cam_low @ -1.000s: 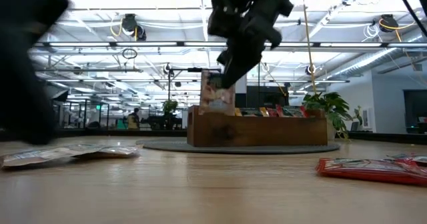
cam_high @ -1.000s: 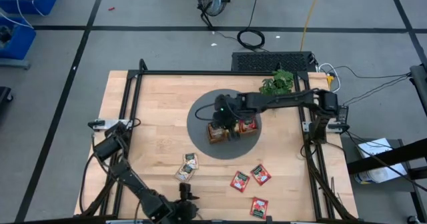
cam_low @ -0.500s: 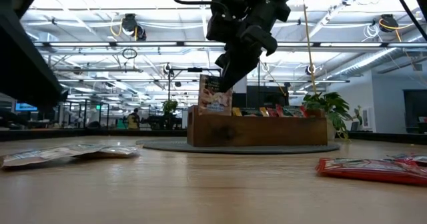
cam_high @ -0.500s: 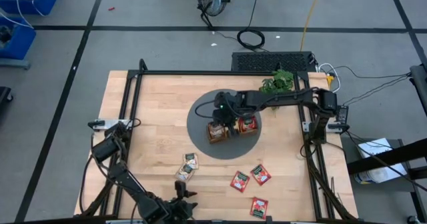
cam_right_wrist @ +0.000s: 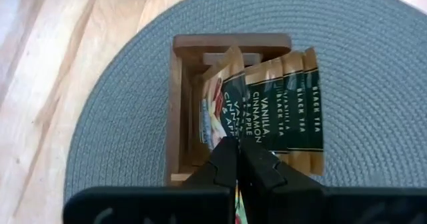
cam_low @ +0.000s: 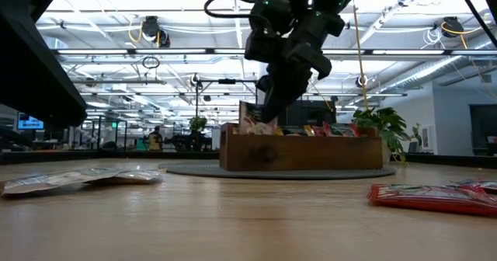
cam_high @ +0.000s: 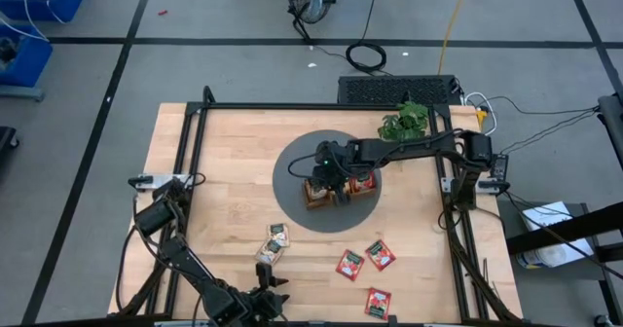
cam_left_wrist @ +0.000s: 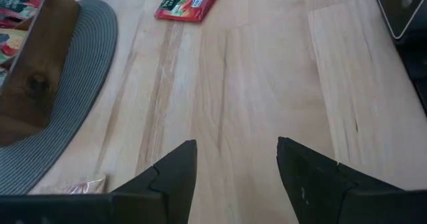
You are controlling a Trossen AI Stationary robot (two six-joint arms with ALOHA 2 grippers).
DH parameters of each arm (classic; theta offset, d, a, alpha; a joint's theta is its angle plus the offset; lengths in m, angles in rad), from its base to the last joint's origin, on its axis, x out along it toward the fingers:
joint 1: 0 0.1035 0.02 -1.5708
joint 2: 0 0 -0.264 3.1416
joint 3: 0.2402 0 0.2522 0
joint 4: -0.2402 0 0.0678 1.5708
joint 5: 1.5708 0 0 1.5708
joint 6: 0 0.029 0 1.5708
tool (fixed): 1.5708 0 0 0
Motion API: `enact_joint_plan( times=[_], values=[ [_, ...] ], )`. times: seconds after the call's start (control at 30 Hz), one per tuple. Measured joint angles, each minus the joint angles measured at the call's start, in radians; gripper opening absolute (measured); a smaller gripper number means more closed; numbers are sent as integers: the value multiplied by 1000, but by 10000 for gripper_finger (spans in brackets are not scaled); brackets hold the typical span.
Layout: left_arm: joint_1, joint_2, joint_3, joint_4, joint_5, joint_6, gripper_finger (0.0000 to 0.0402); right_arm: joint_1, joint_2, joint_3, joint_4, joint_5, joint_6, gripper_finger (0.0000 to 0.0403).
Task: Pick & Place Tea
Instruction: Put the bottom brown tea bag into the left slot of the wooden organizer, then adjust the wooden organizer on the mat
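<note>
1. The left hand (cam_left_wrist: 237, 177) hangs over the front of the pale wooden desk (cam_high: 224, 196), fingers apart, holding nothing.
2. Flat tan tea packets (cam_high: 274, 241) and red tea packets (cam_high: 365, 259) lie on the desk.
3. The right hand (cam_right_wrist: 238, 159) is pinched shut on a tea packet (cam_right_wrist: 219, 111), poking it into the brown wooden tray (cam_high: 316, 197) on the round grey woven mat (cam_high: 292, 196).
4. Dark green labels read "VANILLA, CINNAMON & APPLE".

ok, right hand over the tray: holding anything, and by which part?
Yes. The right hand is shut on a tea sachet, pinching its top edge, its lower end down in the wooden tray. The left hand is open, holding nothing.
</note>
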Motion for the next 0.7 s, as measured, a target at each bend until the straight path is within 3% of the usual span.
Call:
enact_joint_plan(
  times=[0.2, 0.4, 0.7],
  values=[
    [0, 0, 0, 0, 0, -1, 209, 7, 1, -19, 44, 0, -13, 13],
    [-1, -1, 0, -1, 0, -6, 209, 7, 1, -19, 97, 5, 23, 67],
    [-1, -2, 0, -2, 0, -10, 209, 7, -47, -19, 54, 134, 51, 137]
  ],
)
